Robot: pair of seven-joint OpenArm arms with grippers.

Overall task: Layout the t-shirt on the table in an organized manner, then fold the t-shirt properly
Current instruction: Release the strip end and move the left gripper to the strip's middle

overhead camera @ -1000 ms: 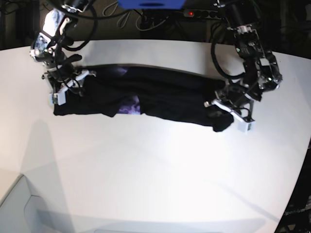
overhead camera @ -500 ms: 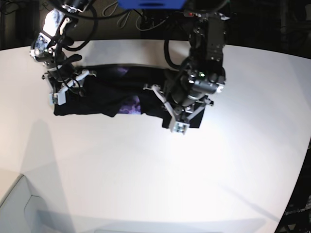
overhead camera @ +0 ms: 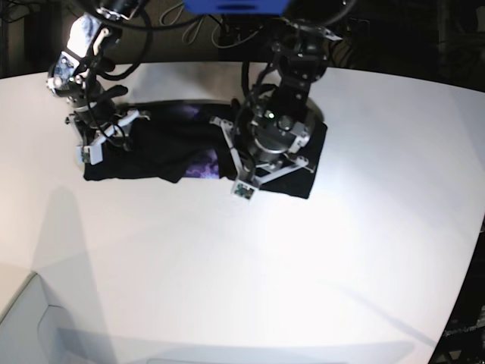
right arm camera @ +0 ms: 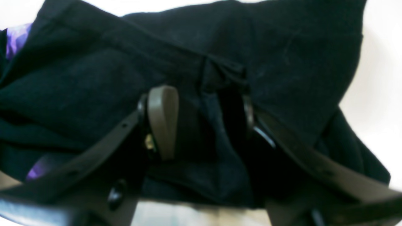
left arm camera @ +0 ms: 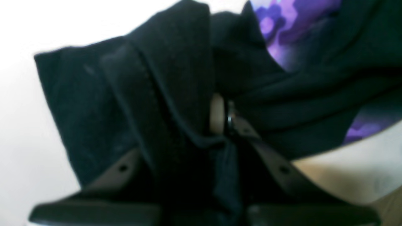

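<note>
the left gripper (left arm camera: 220, 117) is pinched tight on a fold of the t-shirt (left arm camera: 163, 94), its pale pad pressed against the dark finger with black cloth bunched over and around them, as the left wrist view shows. in the base view that left gripper (overhead camera: 246, 178) hangs over the middle of the garment, its arm reaching down from the far edge of the table (overhead camera: 250, 273). the right gripper (right arm camera: 201, 125) stands with its two fingers apart, a ridge of black cloth lying between them; whether they grip it cannot be told from the blurred close view. in the base view the right gripper (overhead camera: 102, 140) sits at the shirt's end on that view's left. the t-shirt (overhead camera: 167, 148) lies as a dark band along the far part of the white tabletop, doubled over at the end under the left arm, with a patch of purple print (overhead camera: 203, 165) showing near its middle. purple print (left arm camera: 276, 22) also shows at the top of the left wrist view and at the left edge of the right wrist view.
</note>
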